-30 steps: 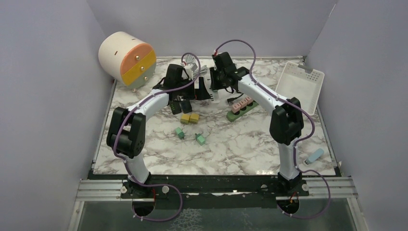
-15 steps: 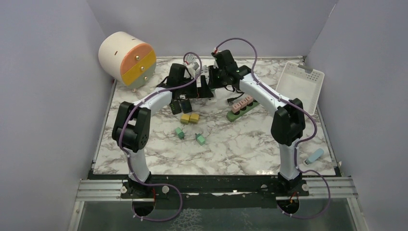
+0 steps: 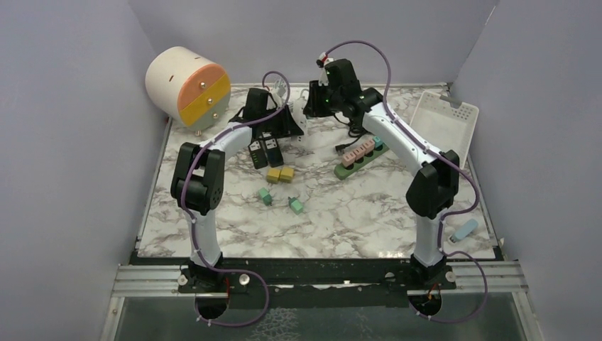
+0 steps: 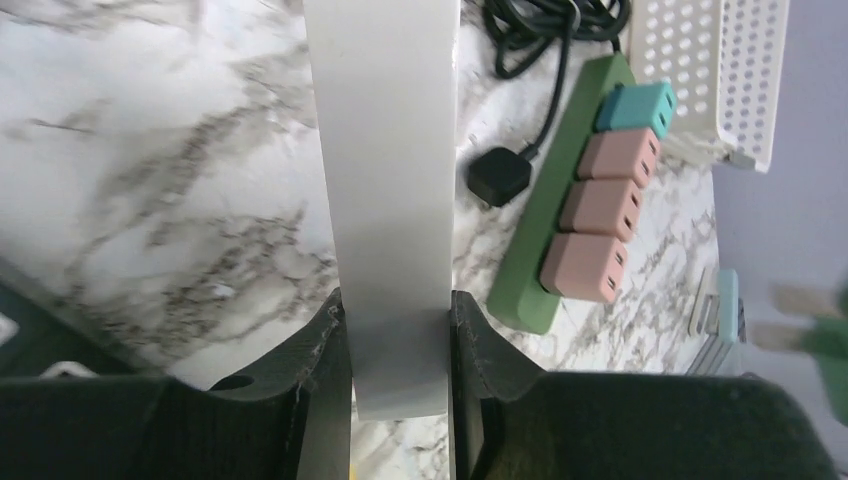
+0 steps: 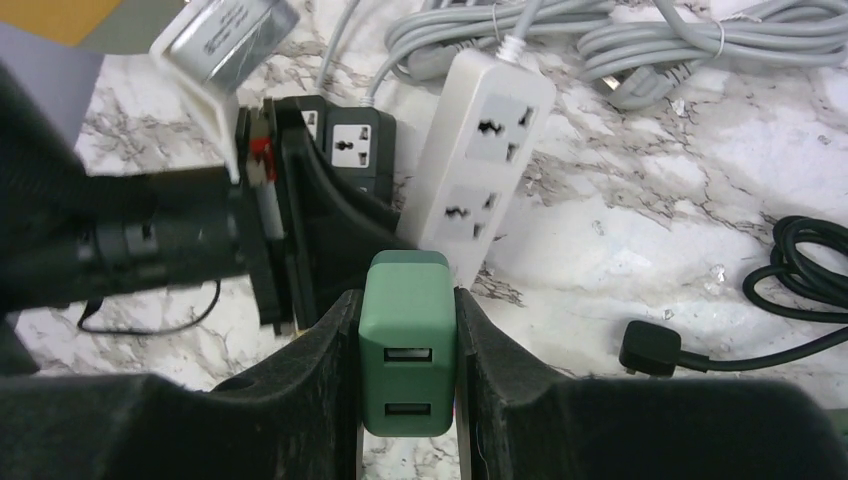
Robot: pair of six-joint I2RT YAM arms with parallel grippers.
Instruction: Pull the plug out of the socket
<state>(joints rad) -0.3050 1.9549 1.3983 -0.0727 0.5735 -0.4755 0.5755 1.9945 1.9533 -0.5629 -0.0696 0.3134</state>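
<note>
The socket is a white power strip (image 5: 480,170), held up off the marble with two empty outlets showing. My left gripper (image 4: 395,310) is shut on the near end of the strip (image 4: 385,180). My right gripper (image 5: 405,300) is shut on the plug, a green USB charger (image 5: 407,350), held in the air clear of the strip. The left wrist view catches this plug (image 4: 815,335) as a blur at the right edge with its prongs bare. From above, the left gripper (image 3: 284,124) and right gripper (image 3: 317,99) stand close together at the back of the table.
A green power strip (image 3: 358,153) with pink and teal plugs lies right of centre, its black cord (image 5: 800,260) coiled beside it. Grey cables (image 5: 560,30) lie behind the white strip. There are also a white basket (image 3: 444,124), a round drawer unit (image 3: 188,85), black adapters (image 3: 263,150), and yellow blocks (image 3: 280,174).
My left gripper has closed on the white strip. The right gripper, still holding the green plug, has risen and drawn back toward the far wall, away from the strip.
</note>
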